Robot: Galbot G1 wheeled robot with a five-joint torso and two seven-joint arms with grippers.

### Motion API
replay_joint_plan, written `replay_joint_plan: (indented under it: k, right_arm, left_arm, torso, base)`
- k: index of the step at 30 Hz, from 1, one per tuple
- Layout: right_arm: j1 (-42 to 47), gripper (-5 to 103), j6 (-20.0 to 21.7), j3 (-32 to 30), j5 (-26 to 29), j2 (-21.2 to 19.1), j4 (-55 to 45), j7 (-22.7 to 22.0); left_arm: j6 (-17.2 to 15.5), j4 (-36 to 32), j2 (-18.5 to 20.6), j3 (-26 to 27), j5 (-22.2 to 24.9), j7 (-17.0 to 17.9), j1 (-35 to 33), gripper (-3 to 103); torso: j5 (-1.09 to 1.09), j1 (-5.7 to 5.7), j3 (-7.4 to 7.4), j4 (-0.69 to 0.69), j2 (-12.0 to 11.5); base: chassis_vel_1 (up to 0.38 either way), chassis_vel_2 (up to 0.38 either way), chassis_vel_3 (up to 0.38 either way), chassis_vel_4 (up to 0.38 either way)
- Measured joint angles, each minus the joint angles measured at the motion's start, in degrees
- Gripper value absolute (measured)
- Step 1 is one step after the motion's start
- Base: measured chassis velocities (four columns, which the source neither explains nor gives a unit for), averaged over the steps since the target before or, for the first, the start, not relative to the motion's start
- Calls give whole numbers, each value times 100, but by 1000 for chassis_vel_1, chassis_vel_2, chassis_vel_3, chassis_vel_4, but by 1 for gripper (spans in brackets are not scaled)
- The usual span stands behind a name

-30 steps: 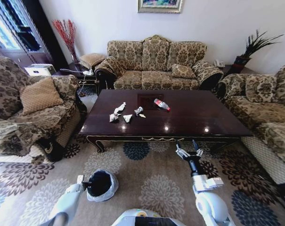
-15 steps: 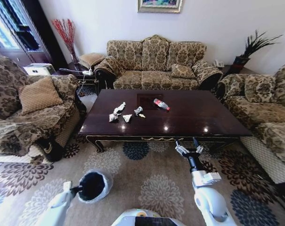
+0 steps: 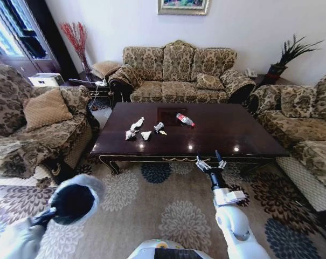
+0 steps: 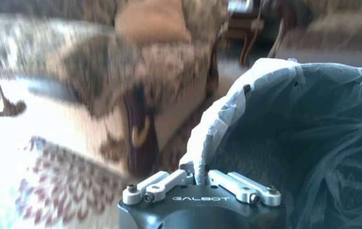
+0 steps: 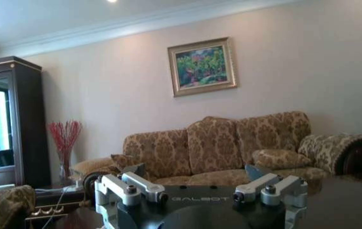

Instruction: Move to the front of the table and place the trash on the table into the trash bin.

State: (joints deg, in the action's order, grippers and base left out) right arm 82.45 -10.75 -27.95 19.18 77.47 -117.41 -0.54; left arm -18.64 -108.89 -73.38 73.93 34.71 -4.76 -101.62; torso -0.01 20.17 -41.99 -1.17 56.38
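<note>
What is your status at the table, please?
Left gripper shut on the trash bin rim, bin held off the carpet. Right gripper open at the table's near edge. Trash and bottle untouched. Nothing in the way.

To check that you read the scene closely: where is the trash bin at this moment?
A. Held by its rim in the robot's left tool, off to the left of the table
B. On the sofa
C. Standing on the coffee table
A: the left tool pinches the bagged rim of the trash bin, left of the table.
</note>
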Motion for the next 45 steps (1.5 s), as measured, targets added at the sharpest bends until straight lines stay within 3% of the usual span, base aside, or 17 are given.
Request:
replay_joint_plan:
  k: [3, 8, 11, 14, 23, 36, 40, 45]
  right_arm:
    - [22, 100, 15, -6, 0, -40, 0, -11]
    - [113, 100, -126, 33, -186, -101, 0, 20]
    - [235, 100, -222, 48, -321, -147, -87, 42]
    - [357, 100, -231, 13, -452, -207, -225, 46]
    - [675, 100, -197, -73, -538, -430, -473, 117]
    - [694, 100, -328, -62, -574, -283, -374, 178]
    - [678, 100, -450, -99, -621, -224, -321, 172]
    - [729, 100, -464, -134, -630, -262, -323, 172]
  left_arm:
    - [0, -560, -23, 302, 268, 60, -169, 0]
    - [57, -824, 242, 297, 497, 253, -52, 0]
    - [468, -889, 538, -45, 685, 615, 462, 0]
    - [642, -975, 676, -328, 798, 847, 861, 0]
    - [703, -1332, 794, -1243, 583, 726, 1434, 0]
    - [798, -1092, 1072, -1507, 485, 595, 1557, 0]
    - [1082, -850, 1185, -1703, 536, 1017, 1811, 0]
    - [1138, -760, 1262, -1763, 550, 1051, 1943, 0]
  torso:
    - [5, 0, 0, -2, 0]
    - [-1, 0, 0, -2, 0]
    - [-2, 0, -1, 0, 0]
    - [3, 2, -1, 2, 0]
    - [2, 1, -1, 0, 0]
    - [1, -1, 0, -3, 0]
    - [0, 9, -3, 0, -2]
    - [1, 9, -4, 1, -3]
  base:
    - [0, 0, 0, 0]
    - [0, 0, 0, 0]
    - [0, 0, 0, 0]
    - [0, 0, 0, 0]
    - [0, 0, 0, 0]
    - [-89, 96, 96, -89]
    - [-175, 164, 182, -162]
    - [-76, 58, 76, -52]
